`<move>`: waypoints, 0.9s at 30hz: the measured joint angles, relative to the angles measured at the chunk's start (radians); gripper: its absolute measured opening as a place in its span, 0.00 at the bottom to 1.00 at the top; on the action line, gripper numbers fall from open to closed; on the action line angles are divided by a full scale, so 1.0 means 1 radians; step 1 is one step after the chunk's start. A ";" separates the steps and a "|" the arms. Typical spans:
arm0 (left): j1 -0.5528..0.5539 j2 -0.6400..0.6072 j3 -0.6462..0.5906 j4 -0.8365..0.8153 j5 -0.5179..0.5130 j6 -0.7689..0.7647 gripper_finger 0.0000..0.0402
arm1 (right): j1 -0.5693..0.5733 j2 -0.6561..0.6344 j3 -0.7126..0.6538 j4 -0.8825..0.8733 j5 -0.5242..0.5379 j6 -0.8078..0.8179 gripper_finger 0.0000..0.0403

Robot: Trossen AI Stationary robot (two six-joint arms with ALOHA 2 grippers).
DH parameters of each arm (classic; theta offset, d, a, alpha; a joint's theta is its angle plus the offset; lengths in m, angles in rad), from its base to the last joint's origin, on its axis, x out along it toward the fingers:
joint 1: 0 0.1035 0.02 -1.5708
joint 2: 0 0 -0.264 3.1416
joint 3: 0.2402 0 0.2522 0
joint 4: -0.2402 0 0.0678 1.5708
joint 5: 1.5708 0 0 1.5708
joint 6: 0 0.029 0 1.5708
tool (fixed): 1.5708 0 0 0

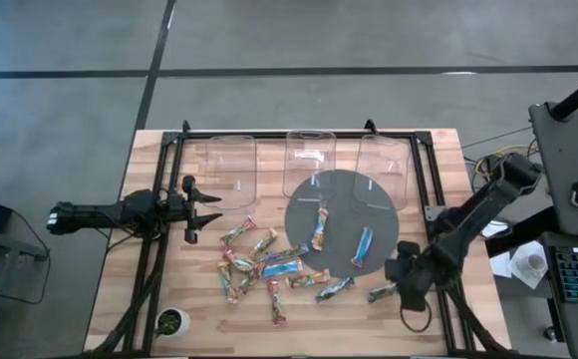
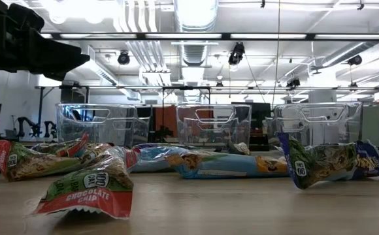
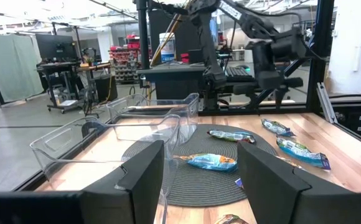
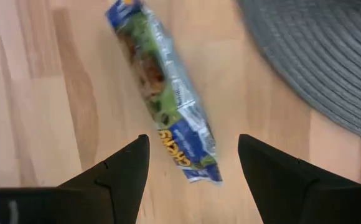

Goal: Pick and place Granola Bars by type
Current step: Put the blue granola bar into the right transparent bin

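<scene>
Several granola bars (image 1: 259, 264) in blue, green and red foil lie scattered on the wooden table, two of them on the grey round mat (image 1: 341, 199). My right gripper (image 4: 193, 165) points down, open, over a green-and-blue bar (image 4: 165, 93) near the table's near right corner (image 1: 382, 292). One end of that bar lies between the fingers, untouched. My left gripper (image 1: 204, 209) waits open and level at the table's left side, holding nothing.
Three clear plastic bins (image 1: 307, 160) stand in a row along the far edge, the middle and right ones partly over the mat. A small green plant pot (image 1: 172, 321) sits at the near left corner. Black frame rails (image 1: 159, 249) run along the table's sides.
</scene>
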 joint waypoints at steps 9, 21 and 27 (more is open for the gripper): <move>0.000 0.000 0.000 0.000 0.000 0.000 0.46 | 0.028 0.121 0.032 0.031 0.043 -0.079 0.64; 0.000 0.000 0.000 0.000 0.000 0.000 0.46 | 0.027 0.239 0.034 0.054 0.041 -0.122 0.85; 0.000 0.000 0.000 0.000 0.000 0.000 0.46 | 0.027 0.242 0.033 0.065 0.039 -0.114 0.81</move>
